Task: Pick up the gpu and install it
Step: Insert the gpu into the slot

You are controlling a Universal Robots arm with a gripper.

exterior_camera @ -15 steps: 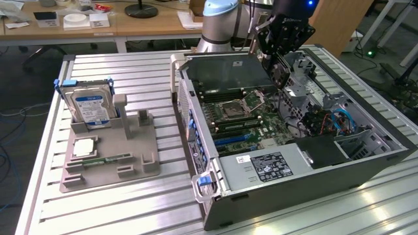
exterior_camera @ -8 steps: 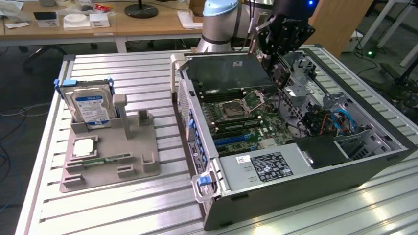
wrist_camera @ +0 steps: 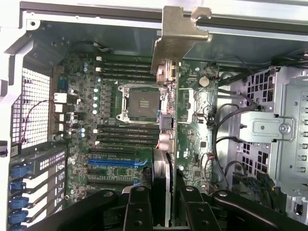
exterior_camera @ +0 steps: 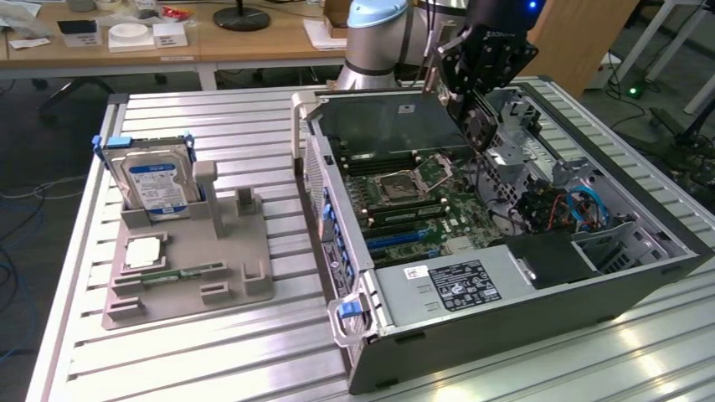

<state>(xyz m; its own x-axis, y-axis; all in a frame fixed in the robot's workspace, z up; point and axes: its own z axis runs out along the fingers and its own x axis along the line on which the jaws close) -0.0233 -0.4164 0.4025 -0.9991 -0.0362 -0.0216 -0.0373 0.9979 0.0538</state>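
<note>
My gripper [exterior_camera: 476,102] hangs over the far part of the open computer case [exterior_camera: 503,335], shut on the gpu [exterior_camera: 480,127], which points down toward the motherboard [exterior_camera: 430,205]. In the wrist view the gpu [wrist_camera: 178,38] is seen edge-on: a thin card with connectors along it and a silver metal bracket at its far end. It runs out from between my black fingers [wrist_camera: 139,204]. My gripper [wrist_camera: 163,195] holds it above the board, beside the cpu socket [wrist_camera: 142,103]. The blue expansion slot [wrist_camera: 118,162] lies to one side of the card, apart from it.
A grey parts holder [exterior_camera: 190,268] sits on the slatted table at the exterior view's left. It carries a hard drive [exterior_camera: 154,188] with a blue-white label, a memory stick [exterior_camera: 179,275] and a square chip [exterior_camera: 146,251]. Cables and a drive cage [wrist_camera: 272,130] crowd the case's other side.
</note>
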